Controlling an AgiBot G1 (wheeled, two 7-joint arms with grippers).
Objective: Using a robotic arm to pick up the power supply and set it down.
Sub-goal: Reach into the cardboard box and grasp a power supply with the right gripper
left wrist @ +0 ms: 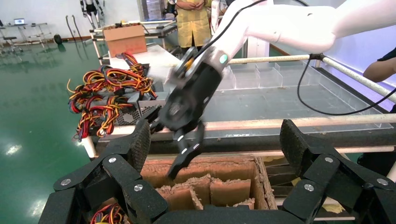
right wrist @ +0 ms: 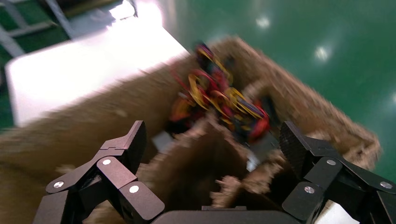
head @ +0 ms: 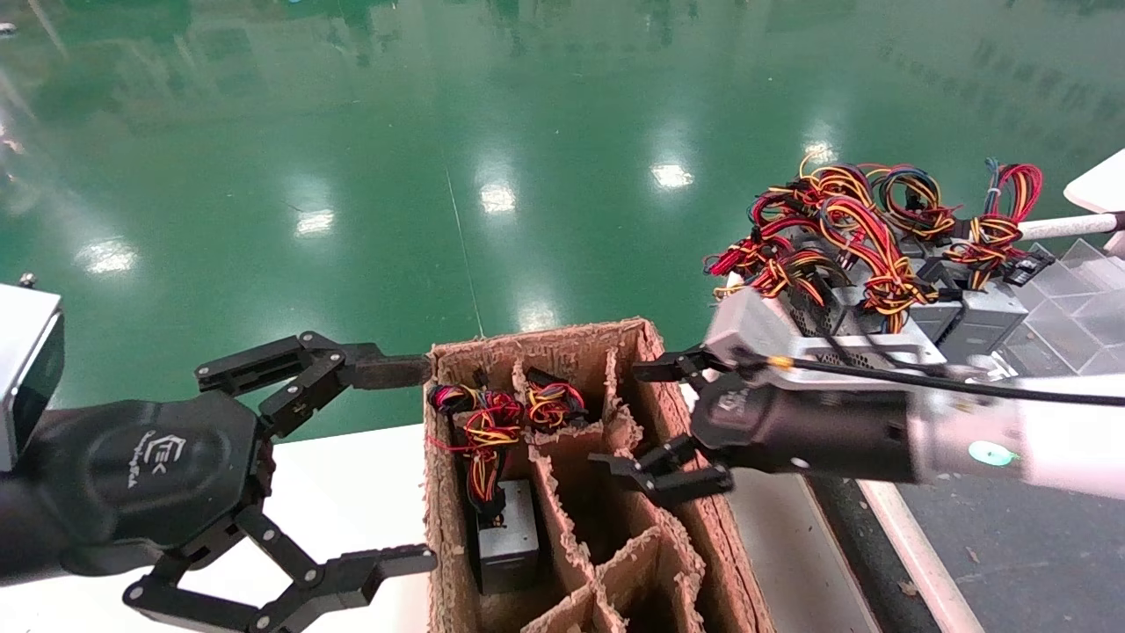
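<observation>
A grey power supply (head: 507,538) with red and yellow wires stands in a left compartment of the divided cardboard box (head: 694,492). A second wire bundle (head: 554,404) fills the far compartment. My right gripper (head: 620,418) hangs open and empty over the box's right side, above bare compartments. From its wrist view the right gripper (right wrist: 213,142) looks down on torn dividers and the wires (right wrist: 219,98). My left gripper (head: 429,464) is open and empty at the box's left wall. In the left wrist view the left gripper (left wrist: 215,144) faces the right gripper (left wrist: 175,154).
Several more power supplies (head: 879,264) with tangled wires are piled at the right, beside clear plastic trays (head: 1081,299). The box sits on a white table (head: 352,492). A rail (left wrist: 289,123) runs past the box's right side. A person in a yellow apron (left wrist: 194,23) stands far off.
</observation>
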